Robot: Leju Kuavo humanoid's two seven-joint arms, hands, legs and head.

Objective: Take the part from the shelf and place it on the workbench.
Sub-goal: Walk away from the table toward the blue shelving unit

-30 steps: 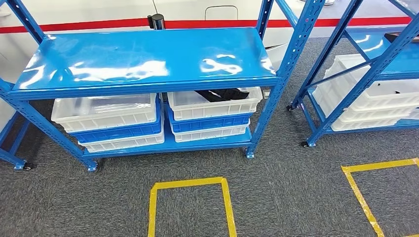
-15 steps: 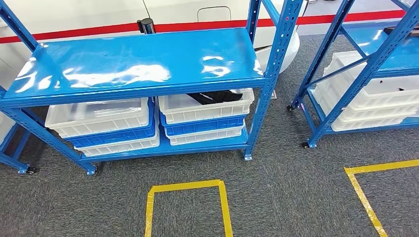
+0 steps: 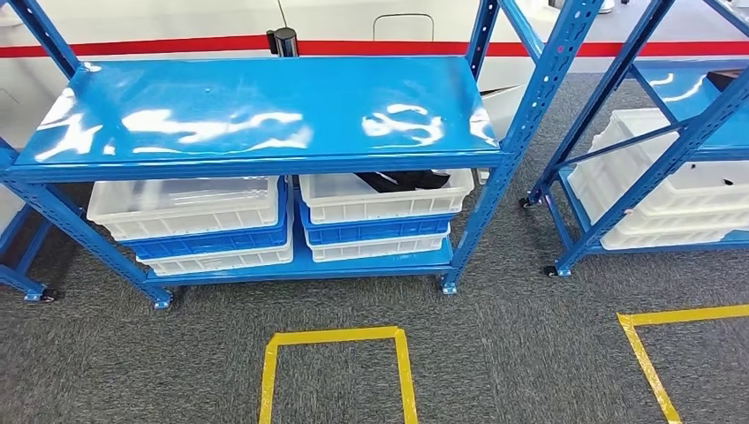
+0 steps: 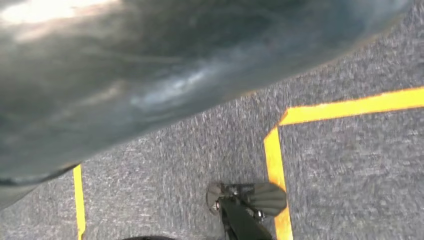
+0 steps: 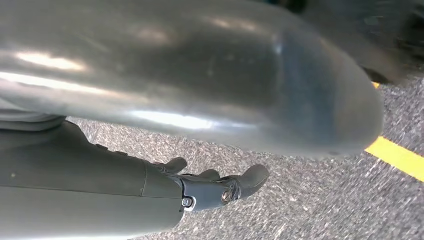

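Note:
A black part (image 3: 402, 181) lies in the top white bin (image 3: 389, 205) on the right side of the lower level of the blue shelf (image 3: 265, 110), partly hidden under the upper board. The shelf stands across the grey carpet from me. My right hand (image 5: 220, 187) hangs over the carpet, fingers loosely stretched out and holding nothing.
Stacked white and blue bins (image 3: 190, 212) fill the lower level's left side. A second blue shelf (image 3: 671, 141) with white bins stands to the right. Yellow tape squares (image 3: 336, 336) mark the carpet in front, another (image 3: 645, 353) at the right. A white wall with a red stripe runs behind.
The whole head view has only wobbled slightly, so the camera moved a little. The shelves, bins and the black part stay where they were.

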